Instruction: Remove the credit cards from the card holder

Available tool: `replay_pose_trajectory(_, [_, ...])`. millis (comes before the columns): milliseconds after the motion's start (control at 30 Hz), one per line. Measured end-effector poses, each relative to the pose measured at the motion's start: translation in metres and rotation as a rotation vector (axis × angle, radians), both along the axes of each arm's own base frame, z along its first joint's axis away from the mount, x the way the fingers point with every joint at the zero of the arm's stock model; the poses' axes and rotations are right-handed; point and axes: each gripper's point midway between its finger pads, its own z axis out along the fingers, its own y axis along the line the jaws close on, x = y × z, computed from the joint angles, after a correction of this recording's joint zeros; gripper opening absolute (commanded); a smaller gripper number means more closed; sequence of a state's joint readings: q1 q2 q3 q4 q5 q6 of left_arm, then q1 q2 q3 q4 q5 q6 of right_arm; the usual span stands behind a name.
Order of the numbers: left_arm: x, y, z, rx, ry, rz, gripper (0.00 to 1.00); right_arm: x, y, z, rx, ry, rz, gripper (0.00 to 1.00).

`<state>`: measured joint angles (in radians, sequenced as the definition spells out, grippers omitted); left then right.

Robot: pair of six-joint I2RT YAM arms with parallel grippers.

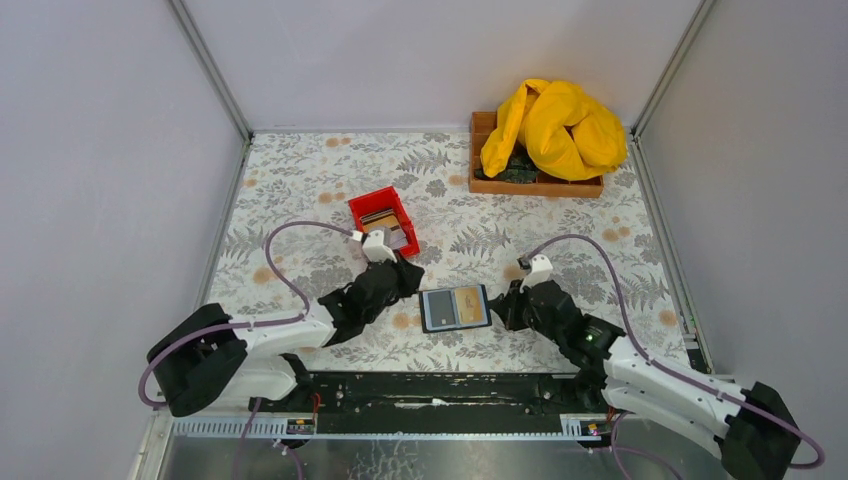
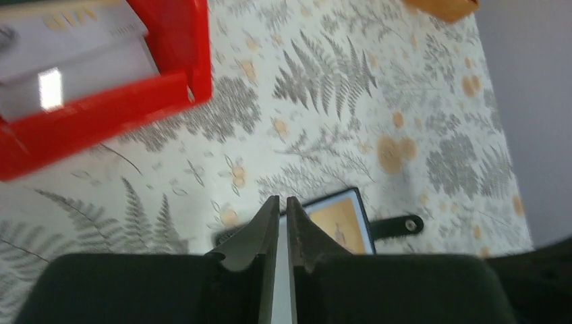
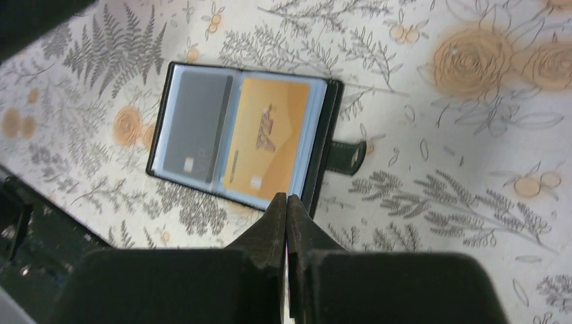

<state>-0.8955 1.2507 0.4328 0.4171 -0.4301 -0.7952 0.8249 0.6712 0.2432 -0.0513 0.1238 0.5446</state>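
The card holder lies open on the flowered table between my two grippers. In the right wrist view its black cover frames a grey card on the left and a tan card on the right, both under pale sleeves. My left gripper hovers just off its upper left corner; its fingers stand almost together with a thin slit and nothing seen between them. My right gripper is shut and empty at the holder's right edge, with its tips over the near corner.
A red bin with several cards in it stands behind the left gripper; it also shows in the left wrist view. A wooden tray with a yellow cloth sits at the back right. Walls close in both sides.
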Motion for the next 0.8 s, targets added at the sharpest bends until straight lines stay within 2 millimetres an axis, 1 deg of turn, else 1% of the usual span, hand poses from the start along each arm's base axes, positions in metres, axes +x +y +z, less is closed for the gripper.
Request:
replay_pose_trajectory(33, [-0.006, -0.003, -0.006, -0.014, 0.028, -0.026, 0.42, 0.004, 0.0, 0.0, -0.013, -0.008, -0.007, 0.0])
replay_pose_trajectory(100, [-0.015, -0.012, -0.01, -0.058, 0.062, -0.07, 0.68, 0.015, 0.004, -0.001, -0.031, -0.027, -0.019, 0.0])
replay_pose_trajectory(133, [-0.019, -0.017, -0.011, -0.081, 0.073, -0.092, 0.86, 0.018, 0.005, -0.004, -0.039, -0.029, -0.022, 0.0])
replay_pose_trajectory(167, [-0.024, -0.022, -0.011, -0.108, 0.085, -0.114, 0.96, 0.02, 0.006, -0.007, -0.048, -0.025, -0.024, 0.0])
replay_pose_trajectory(200, [-0.028, -0.027, -0.012, -0.126, 0.097, -0.133, 0.99, 0.023, 0.006, -0.01, -0.054, -0.023, -0.027, 0.0])
replay_pose_trajectory(267, [-0.036, -0.038, -0.013, -0.147, 0.111, -0.17, 0.99, 0.027, 0.007, -0.015, -0.063, -0.02, -0.034, 0.0])
replay_pose_trajectory(367, [-0.049, -0.055, -0.017, -0.157, 0.134, -0.231, 0.92, 0.031, 0.008, -0.014, -0.059, -0.03, -0.037, 0.0])
replay_pose_trajectory(500, [-0.059, -0.074, -0.021, -0.184, 0.159, -0.286, 0.85, 0.036, 0.006, -0.011, -0.059, -0.05, -0.039, 0.0])
replay_pose_trajectory(567, [-0.064, -0.081, -0.024, -0.196, 0.17, -0.31, 0.84, 0.038, 0.003, -0.013, -0.072, -0.049, -0.043, 0.0])
replay_pose_trajectory(800, [-0.068, -0.095, -0.036, -0.2, 0.202, -0.335, 0.82, 0.038, -0.009, -0.039, -0.143, 0.023, -0.045, 0.0])
